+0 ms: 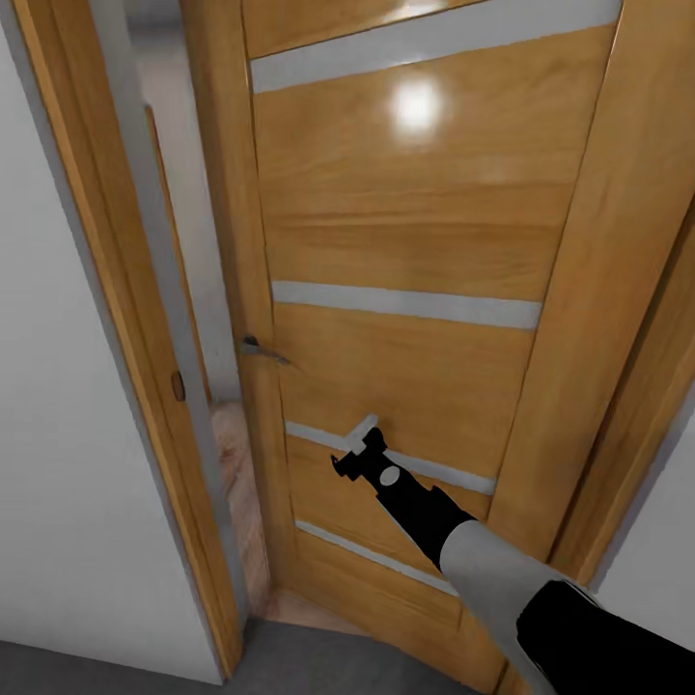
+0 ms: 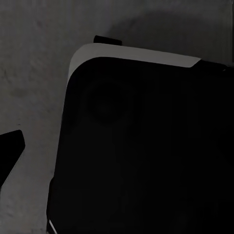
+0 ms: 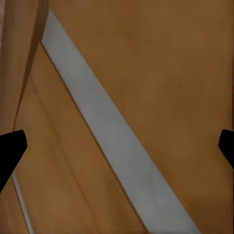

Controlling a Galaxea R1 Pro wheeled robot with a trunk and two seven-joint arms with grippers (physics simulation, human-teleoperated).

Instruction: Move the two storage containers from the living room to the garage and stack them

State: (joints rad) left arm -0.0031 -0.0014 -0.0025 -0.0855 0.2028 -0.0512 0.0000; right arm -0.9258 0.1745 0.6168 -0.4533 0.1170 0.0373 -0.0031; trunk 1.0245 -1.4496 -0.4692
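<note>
Honey-toned wood fills our forward view. At far left we see a white wall, then the door frame, a narrow gap, and the wooden side door with its handle. Our right gripper is at the door's lower panel, fingers spread apart and empty. The left gripper's state we cannot tell; its camera faces grey concrete floor. No container is in sight.

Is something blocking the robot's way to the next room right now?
Yes. The wooden door stands ajar, leaving a narrow gap at its handle side. The right gripper is at the door's lower panel. No container is visible.
</note>
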